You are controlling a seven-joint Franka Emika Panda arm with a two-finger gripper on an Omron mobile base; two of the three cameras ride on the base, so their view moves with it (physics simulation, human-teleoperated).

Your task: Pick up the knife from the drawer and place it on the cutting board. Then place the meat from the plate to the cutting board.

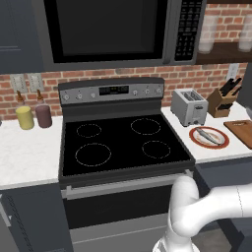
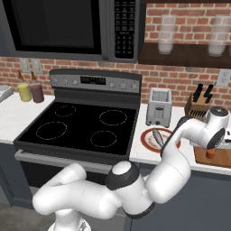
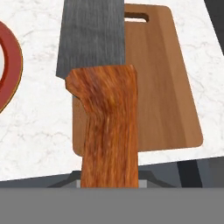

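We have the knife (image 3: pixel 105 105) clamped by its orange-brown handle between the fingers of the gripper (image 3: pixel 109 181), and in the hand view it hangs above the cutting board (image 3: pixel 162 87), its grey blade reaching over the board's left portion and partly past the board's far edge onto the white counter (image 3: pixel 35 131). The first risk we see is a bad landing: if we let go from this height, the knife could bounce or slide off the board's left edge, since the blade is not centred over the wood. The plate (image 1: pixel 209 137) sits just left of the board with the meat (image 1: pixel 206 135) lying across it, so a knife that skids left could strike the plate's rim or knock the meat. In the right base view the forearm crosses in front of the plate, and a careless descent or withdrawal might brush it. The toaster (image 1: pixel 189 106) and knife block (image 1: pixel 222 101) stand behind the board, near enough that a wide swing could clip them. A knife laid across the board's middle would also leave little room for the meat.
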